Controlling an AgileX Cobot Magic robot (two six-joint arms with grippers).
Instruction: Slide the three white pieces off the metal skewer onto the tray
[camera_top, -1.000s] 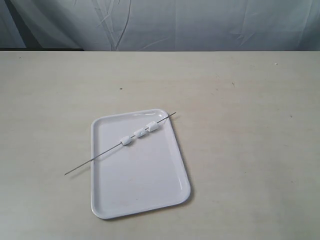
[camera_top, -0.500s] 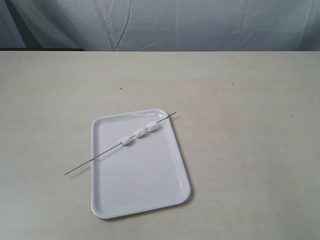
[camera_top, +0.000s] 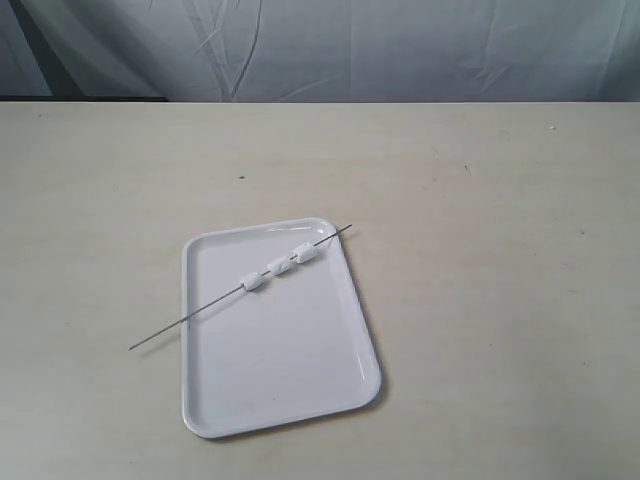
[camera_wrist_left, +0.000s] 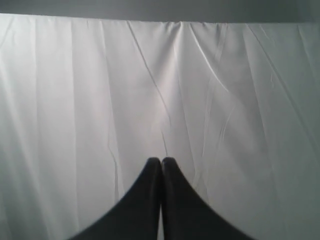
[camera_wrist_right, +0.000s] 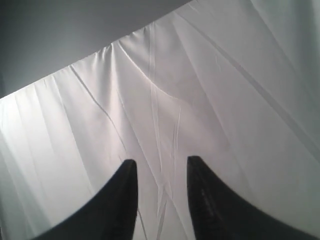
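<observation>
The glossy white tray (camera_top: 280, 400) lies on the beige table in the exterior view. Across its far end rests the thin metal skewer (camera_top: 170, 329), slanting from beyond the left rim to just past the far right corner. The three white pieces (camera_top: 279, 267) sit threaded on it in a row above the tray. Neither arm appears in the exterior view. My left gripper (camera_wrist_left: 161, 161) is shut with nothing in it and faces a white cloth. My right gripper (camera_wrist_right: 160, 165) is open, also facing only cloth.
A wrinkled white curtain (camera_top: 400, 50) hangs behind the table's far edge. The beige tabletop (camera_top: 500, 250) stretches wide on all sides of the tray.
</observation>
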